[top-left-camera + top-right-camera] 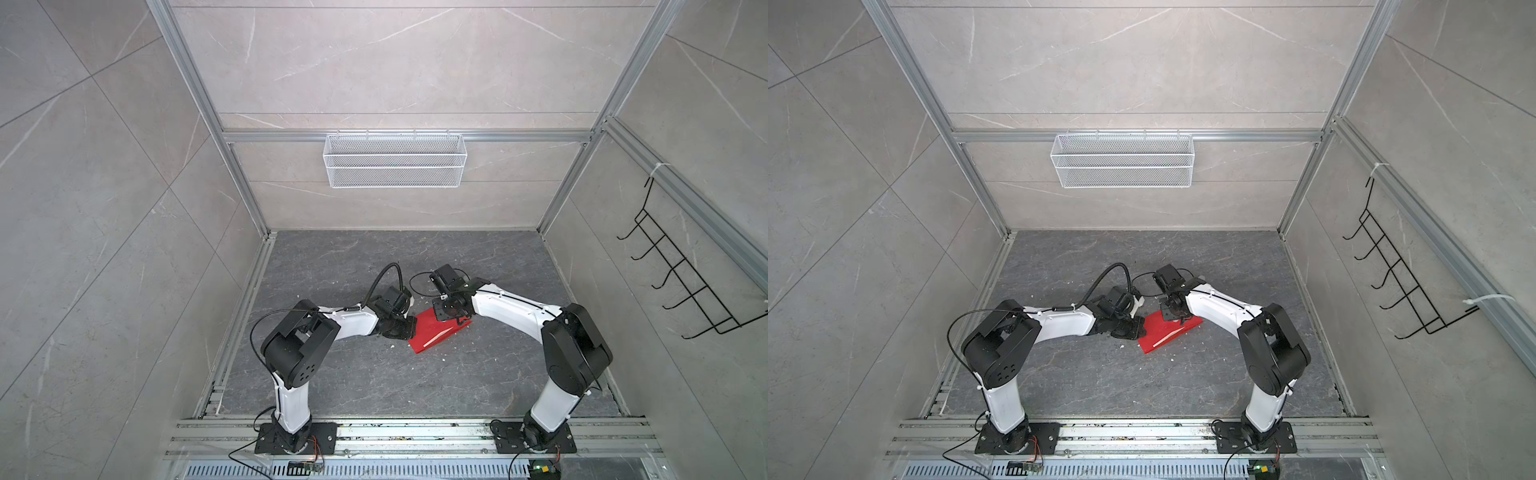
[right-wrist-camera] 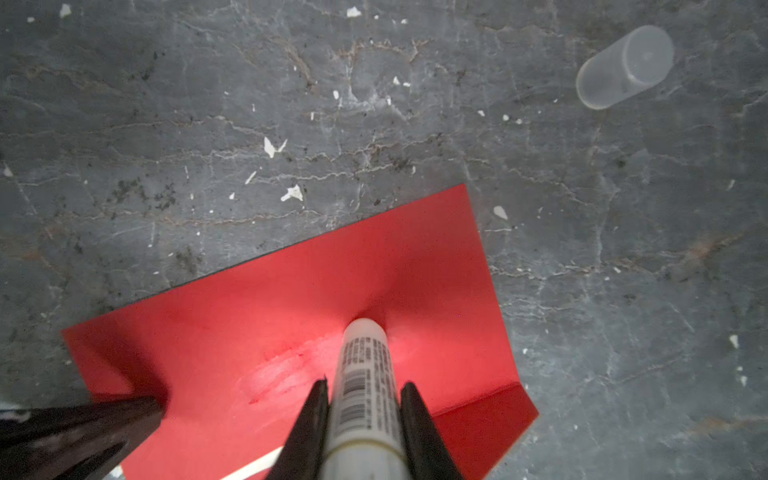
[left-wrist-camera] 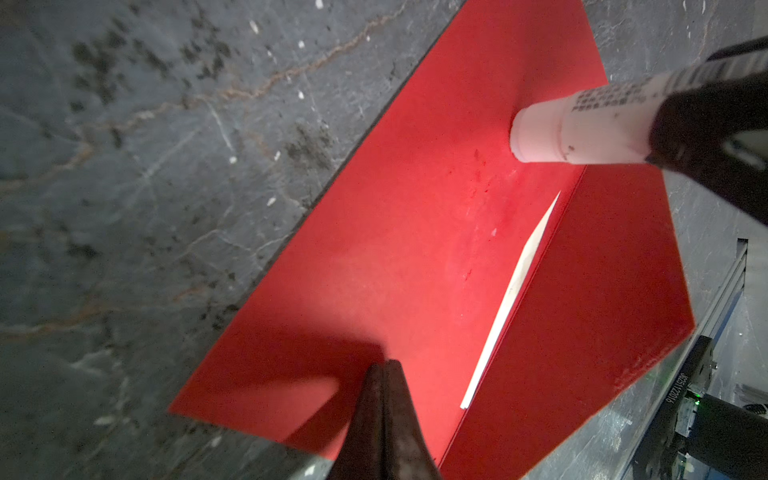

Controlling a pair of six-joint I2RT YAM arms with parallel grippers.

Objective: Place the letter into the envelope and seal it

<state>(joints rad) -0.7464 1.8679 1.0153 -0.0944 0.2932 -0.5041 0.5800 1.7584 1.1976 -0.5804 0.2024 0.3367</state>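
Observation:
The red envelope [image 1: 419,332] [image 1: 1152,330] lies flat on the grey table between both arms, with its darker flap [image 3: 582,332] open. A thin pale edge of the letter [image 3: 515,291] shows at the envelope's mouth; the rest of it is hidden inside. My right gripper [image 2: 365,382] [image 1: 441,314] is shut on a white glue stick [image 2: 365,374] [image 3: 582,129], whose tip touches the envelope [image 2: 291,316] beside a shiny smear [image 2: 282,374]. My left gripper [image 3: 384,365] [image 1: 409,326] is shut with nothing in it, its tips resting on the envelope [image 3: 415,249] near one end.
A clear cap [image 2: 625,66] stands upright on the table beyond the envelope. Small white scraps [image 2: 293,193] dot the surface. A white mesh basket [image 1: 395,160] hangs on the back wall and a black wire rack [image 1: 681,282] on the right wall.

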